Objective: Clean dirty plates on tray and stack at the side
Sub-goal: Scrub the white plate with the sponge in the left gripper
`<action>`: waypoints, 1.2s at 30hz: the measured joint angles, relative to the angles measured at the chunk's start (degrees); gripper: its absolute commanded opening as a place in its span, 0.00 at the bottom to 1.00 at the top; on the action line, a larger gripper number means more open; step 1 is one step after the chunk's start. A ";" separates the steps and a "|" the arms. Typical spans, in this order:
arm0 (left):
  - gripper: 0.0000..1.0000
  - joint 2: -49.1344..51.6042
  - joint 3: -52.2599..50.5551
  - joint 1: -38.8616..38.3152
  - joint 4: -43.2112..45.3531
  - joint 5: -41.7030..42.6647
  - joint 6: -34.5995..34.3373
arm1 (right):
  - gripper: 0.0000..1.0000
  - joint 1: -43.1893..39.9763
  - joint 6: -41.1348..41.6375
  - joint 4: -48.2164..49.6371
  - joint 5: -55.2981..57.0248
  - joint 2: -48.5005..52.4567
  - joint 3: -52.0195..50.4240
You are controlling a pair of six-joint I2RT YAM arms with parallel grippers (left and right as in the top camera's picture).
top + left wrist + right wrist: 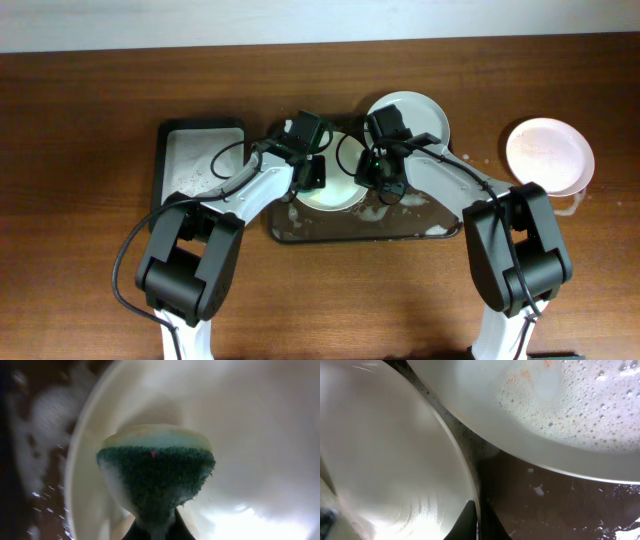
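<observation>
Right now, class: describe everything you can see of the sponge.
The sponge has two layers: a dark green scouring face towards the left wrist camera and a pale yellow foam layer behind it. It looks wet, with white suds along its edges and a tiny pink speck on the green. The left fingers pinch its lower end. It sits over a white plate; contact is unclear.

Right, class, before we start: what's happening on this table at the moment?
The left hand holds a green sponge against a white plate on the brown tray. The right hand seems to pinch that plate's rim, steadying it. A second plate, foamy with orange specks, sits at the tray's far edge; a third plate rests on the table to the right.
</observation>
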 measured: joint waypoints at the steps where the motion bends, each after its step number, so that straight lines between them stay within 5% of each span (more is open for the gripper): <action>1: 0.00 0.00 -0.22 0.07 1.42 -1.33 0.00 | 0.04 0.00 0.00 0.00 0.00 0.00 0.00; 11: 0.00 0.39 -2.21 0.28 7.67 -4.98 0.00 | 0.04 0.00 -0.02 0.35 0.04 0.00 -0.07; 23: 0.01 2.27 0.20 1.51 6.78 20.04 1.57 | 0.04 0.00 -0.04 0.57 0.11 0.00 -0.13; 36: 0.00 2.40 1.16 0.92 6.73 2.80 1.99 | 0.04 0.00 -0.92 1.03 0.04 0.00 -0.15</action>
